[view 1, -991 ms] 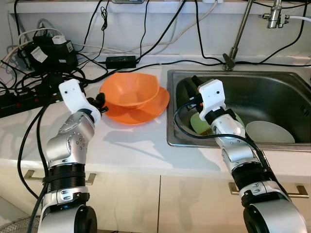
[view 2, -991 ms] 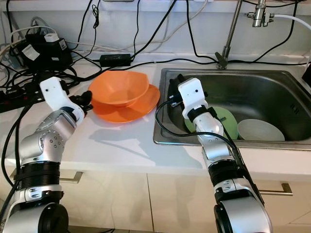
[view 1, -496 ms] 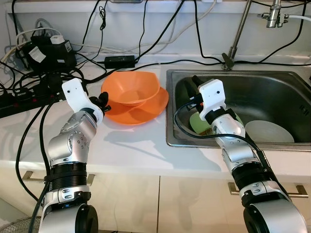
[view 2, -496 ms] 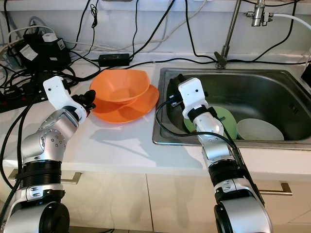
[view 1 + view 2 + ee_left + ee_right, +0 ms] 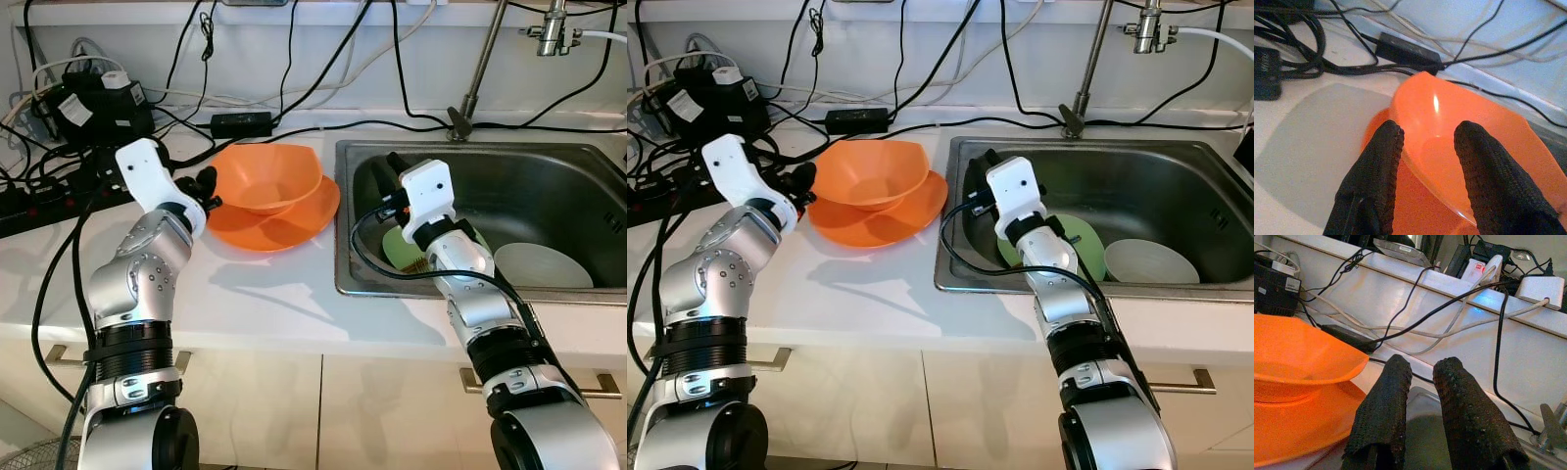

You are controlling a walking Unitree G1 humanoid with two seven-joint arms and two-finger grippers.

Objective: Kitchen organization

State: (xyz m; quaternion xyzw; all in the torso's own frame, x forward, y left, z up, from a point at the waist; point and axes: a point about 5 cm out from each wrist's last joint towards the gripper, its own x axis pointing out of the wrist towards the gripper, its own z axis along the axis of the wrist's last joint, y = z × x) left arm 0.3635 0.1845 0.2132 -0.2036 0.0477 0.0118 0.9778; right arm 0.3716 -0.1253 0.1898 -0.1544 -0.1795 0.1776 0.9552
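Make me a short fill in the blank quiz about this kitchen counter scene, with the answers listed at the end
1. The orange bowl sits on an orange ____.
2. The green plate lies inside the ____.
3. The left claw has its open fingers on either side of the bowl's ____.
4. The dish beside the green plate is coloured ____.

Answers: plate; sink; rim; white

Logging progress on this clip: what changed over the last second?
The left gripper rose and moved in toward the orange bowl, its open fingers now straddling the rim without closing. The right gripper, the orange plate and the sink dishes stayed put.
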